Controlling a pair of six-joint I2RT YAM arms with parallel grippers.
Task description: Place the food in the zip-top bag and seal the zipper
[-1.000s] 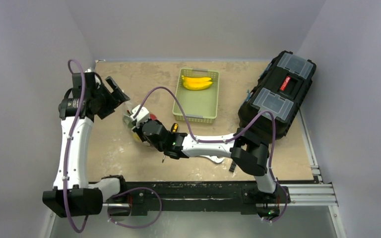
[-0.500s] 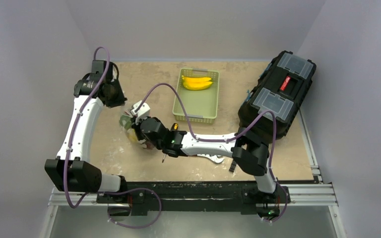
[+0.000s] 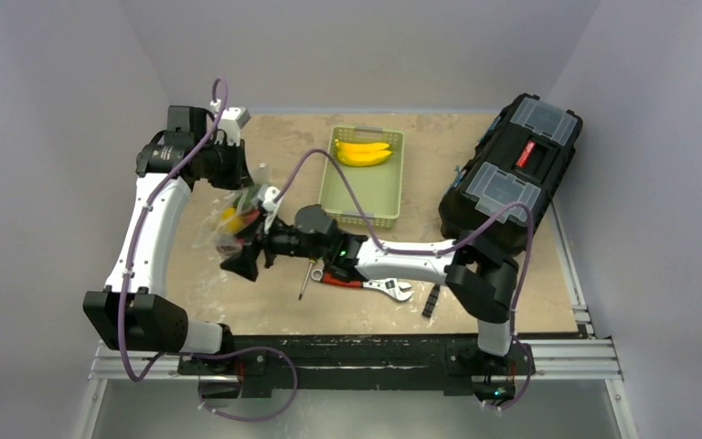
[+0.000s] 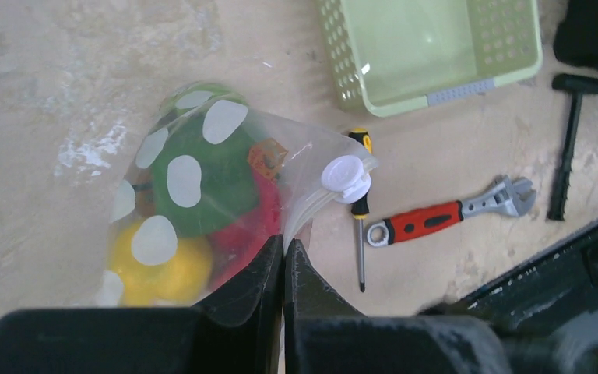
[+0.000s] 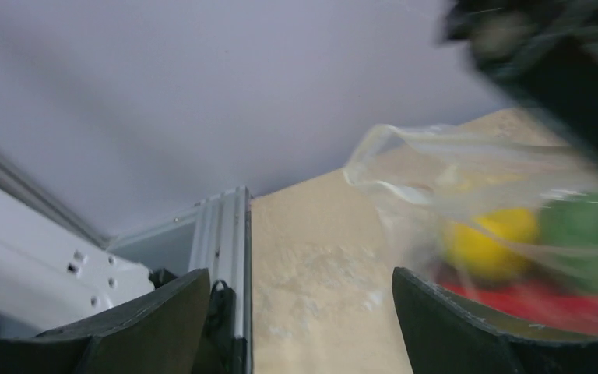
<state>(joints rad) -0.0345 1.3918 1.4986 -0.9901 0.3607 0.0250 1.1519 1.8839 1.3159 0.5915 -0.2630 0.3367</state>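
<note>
The zip-top bag [image 4: 202, 179], clear with white dots, holds green, red and yellow food [image 4: 226, 210]. My left gripper [image 4: 283, 243] is shut on the bag's mouth edge, pinching the pale zipper [image 4: 311, 209] strip just below its white slider [image 4: 345, 175]. From above, the left gripper [image 3: 249, 187] holds the bag [image 3: 222, 227] up at the table's left. My right gripper [image 5: 300, 312] is open with nothing between its fingers. The bag [image 5: 475, 179] lies just right of it, and from above the right gripper [image 3: 249, 245] sits beside the bag. A yellow banana bunch [image 3: 363, 152] lies in the green basket [image 3: 363, 218].
A screwdriver [image 4: 360, 234], a red-handled wrench [image 4: 436, 222] and a black hammer [image 4: 570, 148] lie on the table right of the bag. A black toolbox [image 3: 510, 174] fills the right side. The table's front edge rail is well away from my right gripper.
My left gripper swung in and shut on the bag's mouth edge. My right gripper, shut at the bag before, has opened, let go and turned toward the table's left edge.
</note>
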